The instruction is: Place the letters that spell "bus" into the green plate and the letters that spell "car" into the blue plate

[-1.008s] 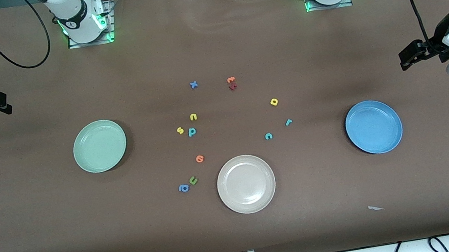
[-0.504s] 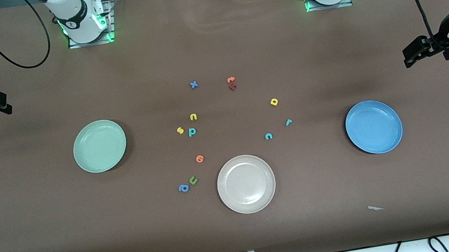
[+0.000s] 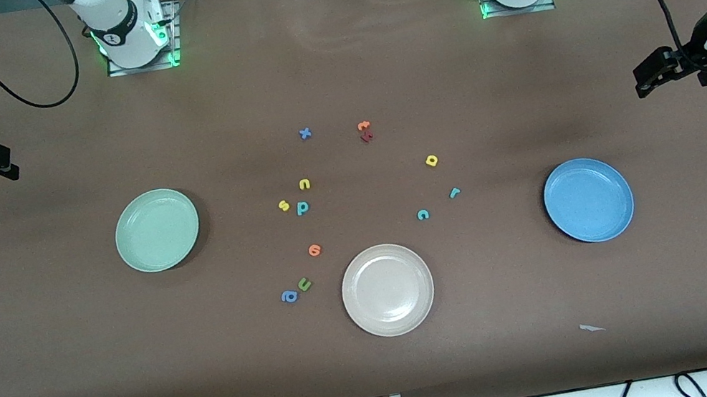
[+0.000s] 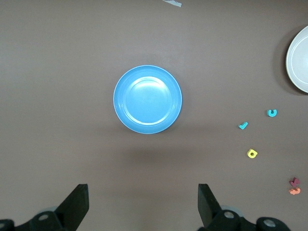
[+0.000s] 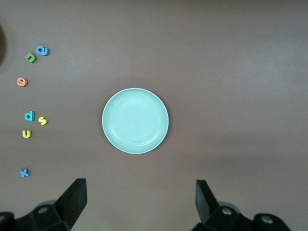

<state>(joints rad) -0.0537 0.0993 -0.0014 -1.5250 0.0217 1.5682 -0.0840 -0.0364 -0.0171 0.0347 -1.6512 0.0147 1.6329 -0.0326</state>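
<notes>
Three round plates sat on the brown table: one green plate, one blue plate and one beige-white plate. Eleven small foam letters lay scattered mid-frame: three yellow, three teal, two blue, one green and two orange, plus one dark red piece.

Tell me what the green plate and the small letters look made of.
Green plate: probably smooth plastic or melamine, judging by the soft sheen and uniform colour. Letters such as the yellow u and teal c: likely foam, being matte, thick-cut and solid-coloured.
</notes>
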